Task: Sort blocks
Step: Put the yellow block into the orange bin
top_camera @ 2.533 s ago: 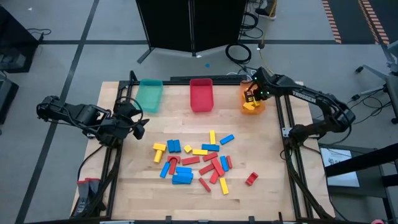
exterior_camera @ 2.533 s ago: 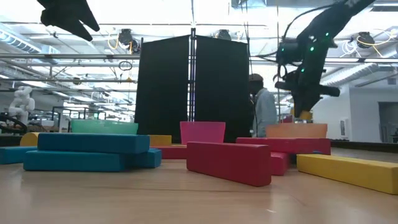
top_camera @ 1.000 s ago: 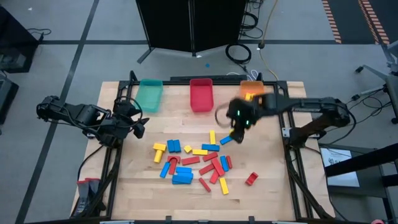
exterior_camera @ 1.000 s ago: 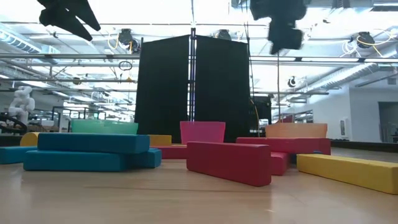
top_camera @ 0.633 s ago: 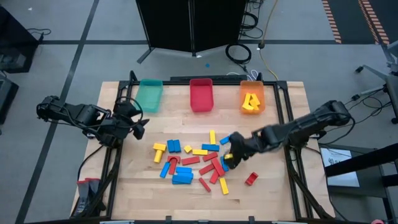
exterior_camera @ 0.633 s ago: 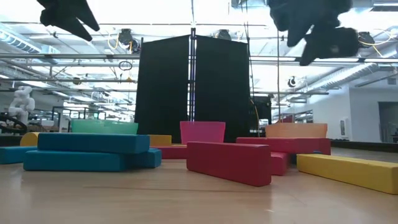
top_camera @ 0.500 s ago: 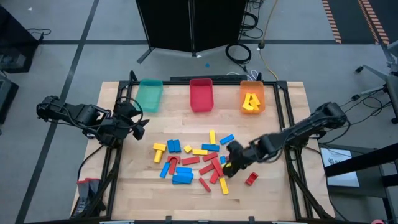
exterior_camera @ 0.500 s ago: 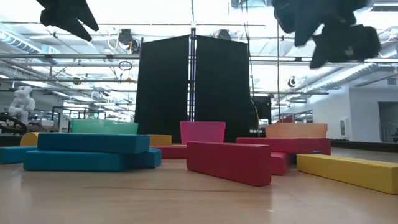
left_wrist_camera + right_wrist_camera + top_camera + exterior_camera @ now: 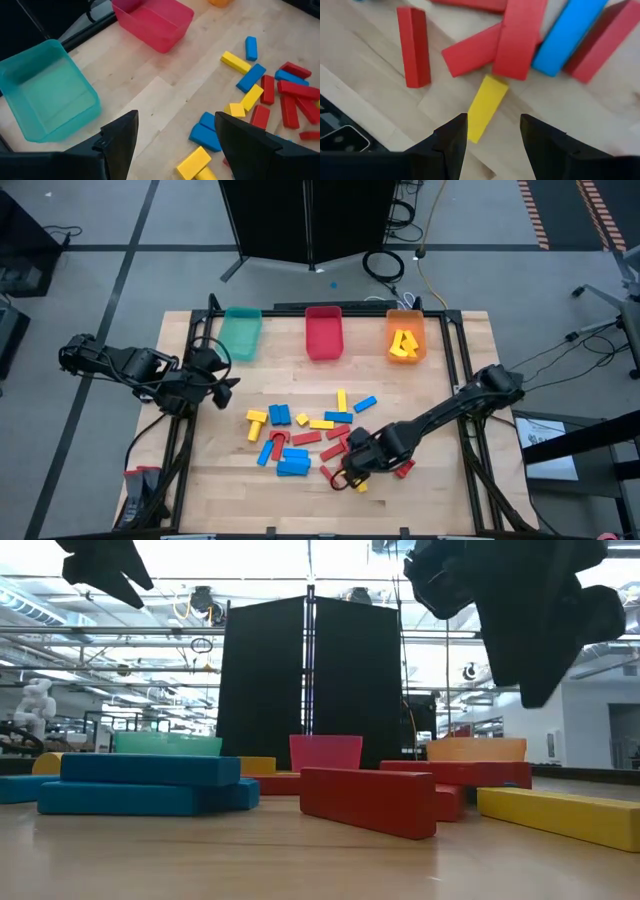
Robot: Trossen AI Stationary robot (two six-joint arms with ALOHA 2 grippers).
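Yellow is the colour the right gripper (image 9: 490, 131) is after: a short yellow block (image 9: 486, 107) lies flat on the table just ahead of its fingertips, lined up with the gap between them. The fingers stand parted and empty, with nothing between them. Just beyond that block a fan of red blocks (image 9: 520, 35) and one blue block (image 9: 568, 32) lie against each other, and a lone red bar (image 9: 413, 46) sits off to one side.

From above, this gripper (image 9: 352, 470) hangs low over the near edge of the scattered blocks (image 9: 310, 435), which number roughly two dozen in red, yellow and blue. Farther on stand the three bins. Only the orange bin (image 9: 391, 329) holds anything: a few yellow pieces (image 9: 403, 343). The red bin (image 9: 323, 330) and teal bin (image 9: 241, 331) look empty.

So the sorting seems barely begun, with most yellows and all reds and blues left.

The left gripper (image 9: 172, 137) waits near the teal bin, wide open and empty.
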